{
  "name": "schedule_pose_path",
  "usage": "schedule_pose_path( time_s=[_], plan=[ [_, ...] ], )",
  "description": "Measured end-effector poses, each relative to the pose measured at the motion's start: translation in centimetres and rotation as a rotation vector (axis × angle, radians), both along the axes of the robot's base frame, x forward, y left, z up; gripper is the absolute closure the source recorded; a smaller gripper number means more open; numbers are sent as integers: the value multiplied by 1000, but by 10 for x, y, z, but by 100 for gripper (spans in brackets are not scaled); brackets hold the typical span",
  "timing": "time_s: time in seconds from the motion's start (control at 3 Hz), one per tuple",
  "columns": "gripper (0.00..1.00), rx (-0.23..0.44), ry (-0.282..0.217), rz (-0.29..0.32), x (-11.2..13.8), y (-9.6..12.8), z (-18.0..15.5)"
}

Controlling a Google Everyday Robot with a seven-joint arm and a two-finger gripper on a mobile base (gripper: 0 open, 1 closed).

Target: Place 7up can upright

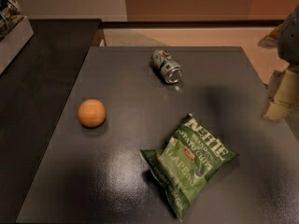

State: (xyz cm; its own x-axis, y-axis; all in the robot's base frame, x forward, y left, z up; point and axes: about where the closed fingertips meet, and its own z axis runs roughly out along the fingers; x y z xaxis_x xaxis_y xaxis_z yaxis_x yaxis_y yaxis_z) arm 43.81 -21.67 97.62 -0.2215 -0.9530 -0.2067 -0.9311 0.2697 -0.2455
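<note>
The 7up can point(166, 66) lies on its side at the far middle of the dark grey table point(126, 162). It is silver-grey with green and red marks, and its shiny round end faces the front right. My gripper point(281, 94) is at the right edge of the view, over the table's right side. It is well to the right of the can and a little nearer, and not touching it.
An orange point(91, 112) sits on the left part of the table. A green Kettle chip bag point(188, 160) lies at the front middle. A second dark counter point(32, 92) adjoins on the left, with a box point(11, 27) at its far left corner.
</note>
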Motion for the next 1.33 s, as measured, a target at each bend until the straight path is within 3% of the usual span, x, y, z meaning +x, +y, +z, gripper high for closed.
schedule_pose_path(
  time_s=[0.67,1.33],
  plan=[
    [0,-6,19,-11,13,11,17],
    [0,35,11,-129,63,45,46]
  ],
)
